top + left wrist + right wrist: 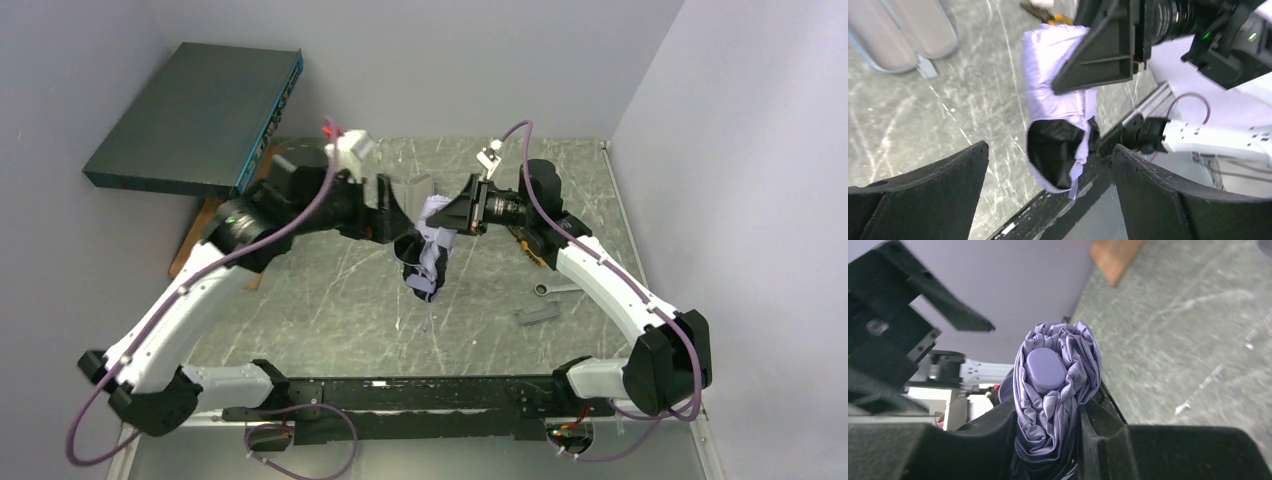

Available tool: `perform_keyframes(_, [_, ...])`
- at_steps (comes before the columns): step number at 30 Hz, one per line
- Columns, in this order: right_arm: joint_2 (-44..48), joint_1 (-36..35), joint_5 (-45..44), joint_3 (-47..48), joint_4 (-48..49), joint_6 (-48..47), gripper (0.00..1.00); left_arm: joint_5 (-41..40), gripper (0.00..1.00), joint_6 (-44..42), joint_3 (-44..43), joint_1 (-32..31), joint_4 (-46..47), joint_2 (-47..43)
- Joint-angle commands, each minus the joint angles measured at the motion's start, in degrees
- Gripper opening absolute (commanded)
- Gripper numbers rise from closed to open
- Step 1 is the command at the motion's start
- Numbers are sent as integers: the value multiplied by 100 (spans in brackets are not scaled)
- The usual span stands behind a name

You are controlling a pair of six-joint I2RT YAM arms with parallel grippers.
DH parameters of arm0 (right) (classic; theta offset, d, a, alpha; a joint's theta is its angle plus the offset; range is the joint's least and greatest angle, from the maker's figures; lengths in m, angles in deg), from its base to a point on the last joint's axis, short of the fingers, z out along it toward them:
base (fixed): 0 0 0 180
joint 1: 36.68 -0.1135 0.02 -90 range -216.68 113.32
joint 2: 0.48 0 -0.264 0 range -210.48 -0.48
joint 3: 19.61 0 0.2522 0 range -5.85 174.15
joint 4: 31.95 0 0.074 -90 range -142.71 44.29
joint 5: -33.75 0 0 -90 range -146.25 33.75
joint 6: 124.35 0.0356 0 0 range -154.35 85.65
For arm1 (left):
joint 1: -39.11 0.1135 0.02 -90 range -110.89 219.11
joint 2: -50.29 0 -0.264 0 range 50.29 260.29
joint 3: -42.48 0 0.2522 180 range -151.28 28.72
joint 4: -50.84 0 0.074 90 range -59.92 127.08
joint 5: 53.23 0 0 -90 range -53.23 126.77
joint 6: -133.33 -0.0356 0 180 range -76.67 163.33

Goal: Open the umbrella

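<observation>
The umbrella (pixel 432 248) is folded, a bundle of crumpled lavender fabric with a dark lining showing at its lower end (pixel 1055 157). It hangs above the table between the two arms. My right gripper (pixel 452 218) is shut on the fabric bundle near its top. In the right wrist view both fingers press the folds just below the small oval lavender cap (pixel 1046 369), and my right gripper (pixel 1048 427) squeezes the cloth (pixel 1058 405). My left gripper (pixel 1050 150) stands open just left of the umbrella (pixel 1048 70), holding nothing. The right gripper's black finger (pixel 1103 50) covers part of the fabric.
A large dark teal flat box (pixel 195 120) sits raised at the back left over a wooden board (pixel 200 240). A pale grey oblong pouch (pixel 903 30) lies behind the umbrella. A wrench (pixel 555 288) and a small grey piece (pixel 537 315) lie at the right.
</observation>
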Motion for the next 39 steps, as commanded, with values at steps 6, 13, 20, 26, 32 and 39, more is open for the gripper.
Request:
perform_keyframes(6, [449, -10, 640, -113, 4110, 1922, 0, 1883, 99, 358, 580, 1262, 1451, -1088])
perform_keyframes(13, [537, -23, 585, 246, 3845, 1822, 0, 2952, 99, 1211, 1110, 1276, 3070, -1052])
perform_keyframes(20, [648, -33, 447, 372, 3445, 1563, 0, 3336, 100, 1473, 1053, 1077, 3557, -671])
perform_keyframes(26, [662, -37, 440, 498, 3114, 1336, 0, 3647, 99, 1674, 1123, 739, 3992, -456])
perform_keyframes(32, [646, -38, 469, 568, 3129, 1336, 0, 3554, 99, 1414, 1031, 526, 3632, -249])
perform_keyframes(39, [661, -38, 606, 561, 3318, 1433, 0, 3365, 99, 1404, 1037, 421, 3652, -106])
